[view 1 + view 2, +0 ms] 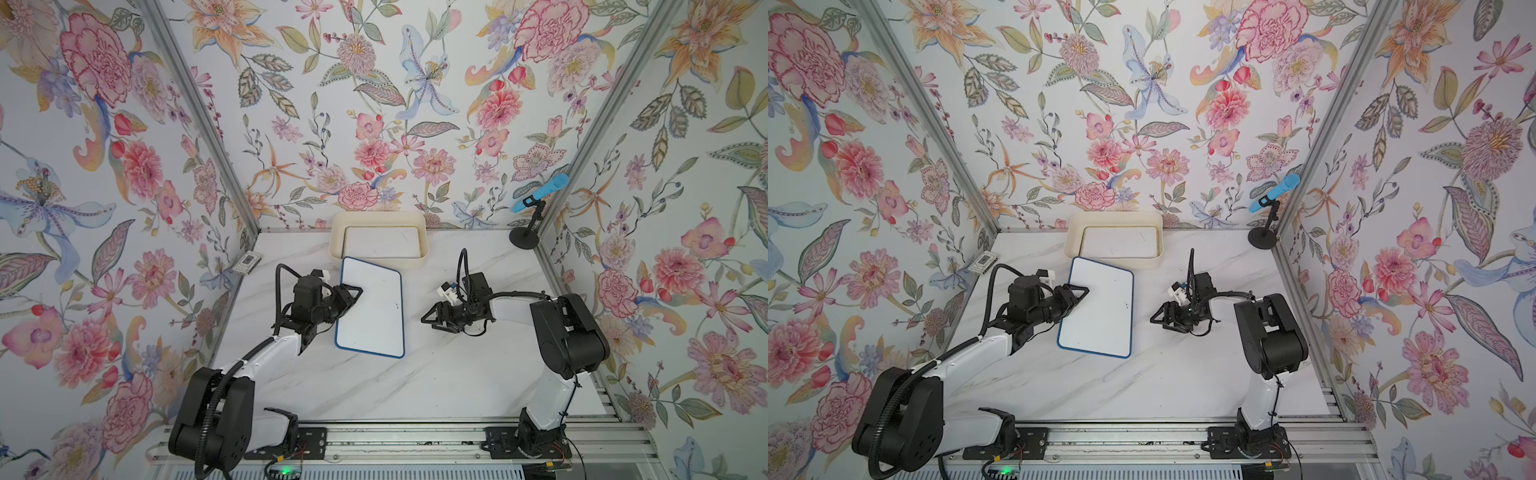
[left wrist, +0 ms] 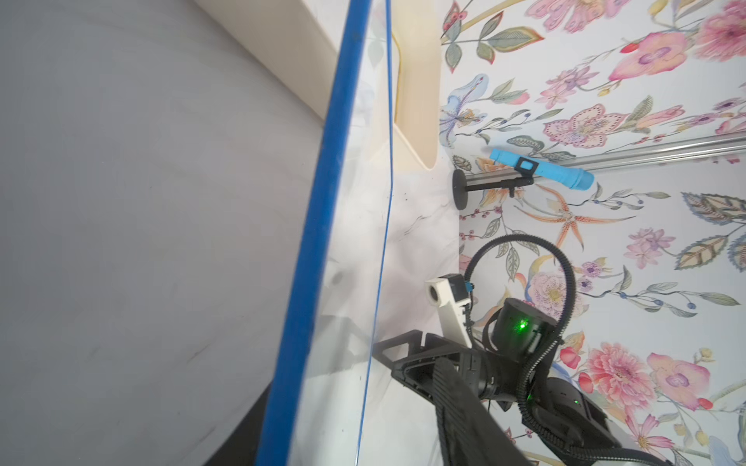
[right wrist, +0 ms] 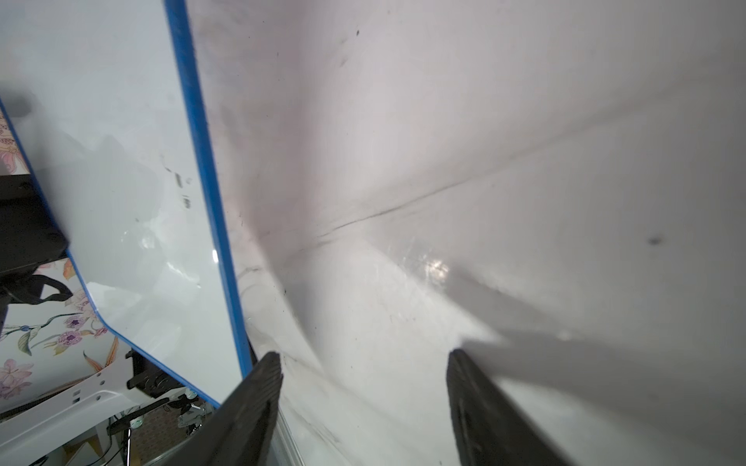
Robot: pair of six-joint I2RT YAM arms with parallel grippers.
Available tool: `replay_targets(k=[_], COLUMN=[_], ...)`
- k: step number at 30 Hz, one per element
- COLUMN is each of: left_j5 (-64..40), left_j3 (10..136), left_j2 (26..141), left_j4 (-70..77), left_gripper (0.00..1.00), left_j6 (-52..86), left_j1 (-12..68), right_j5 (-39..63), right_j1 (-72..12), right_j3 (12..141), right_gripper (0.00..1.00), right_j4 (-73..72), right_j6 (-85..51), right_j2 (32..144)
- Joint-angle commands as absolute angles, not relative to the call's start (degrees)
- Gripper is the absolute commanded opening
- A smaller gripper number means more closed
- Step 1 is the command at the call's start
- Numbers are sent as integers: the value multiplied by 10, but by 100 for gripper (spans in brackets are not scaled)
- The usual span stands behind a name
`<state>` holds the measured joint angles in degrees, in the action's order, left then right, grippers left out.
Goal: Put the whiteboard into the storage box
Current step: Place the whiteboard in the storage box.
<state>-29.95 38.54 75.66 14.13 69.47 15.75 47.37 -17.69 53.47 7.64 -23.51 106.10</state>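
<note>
One blue-rimmed whiteboard [image 1: 374, 307] in the middle of the one marble-look table [image 1: 415, 386], and one cream storage box [image 1: 378, 217] at the far edge. Two robot arms, a left arm [image 1: 270, 349] and a right arm [image 1: 565, 332], with one gripper each: the left gripper [image 1: 353, 296] and the right gripper [image 1: 428, 322]. One blue tube [image 1: 540, 192] on one black stand [image 1: 524, 239] in the far right corner. One small card [image 1: 247, 262] at the far left.

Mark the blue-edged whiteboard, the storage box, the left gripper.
blue-edged whiteboard [image 1: 374, 320], a top view, white face.
storage box [image 1: 378, 219], a top view, far wall.
left gripper [image 1: 355, 293], a top view, between fingertips.
</note>
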Motion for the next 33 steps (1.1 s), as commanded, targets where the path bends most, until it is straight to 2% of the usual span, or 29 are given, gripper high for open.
replay_targets(k=[1,12,19,26,28,29,31,32,33], left_j5=[-310,-242,-111,17,55,75,126,152,165], left_j3=[443,549,616,692,729,736,753,764,780], left_j2=[779,879,981,1071,1083,1086,1087,1092,1101], left_j4=[184,275,320,298,251,252,230,224,218], left_gripper=[0,0,0,0,0,8,37,47,51], left_j6=[720,797,883,984,1011,1015,1037,1041,1041], left_j1=[153,127,131,163,176,185,208,218,226], right_j5=[387,409,424,441,447,446,449,453,454], right_j1=[-174,-176,-188,-209,-218,-222,-230,-232,-232], right_j3=[493,472,447,445,448,449,450,452,456], right_gripper=[69,69,69,70,71,71,72,72,72], right_j4=[129,103,62,45,44,43,39,38,38], right_j6=[-250,-260,-281,-293,-296,-297,-304,-306,-312], right_j2=[1095,1084,1085,1073,1069,1066,1057,1053,1046])
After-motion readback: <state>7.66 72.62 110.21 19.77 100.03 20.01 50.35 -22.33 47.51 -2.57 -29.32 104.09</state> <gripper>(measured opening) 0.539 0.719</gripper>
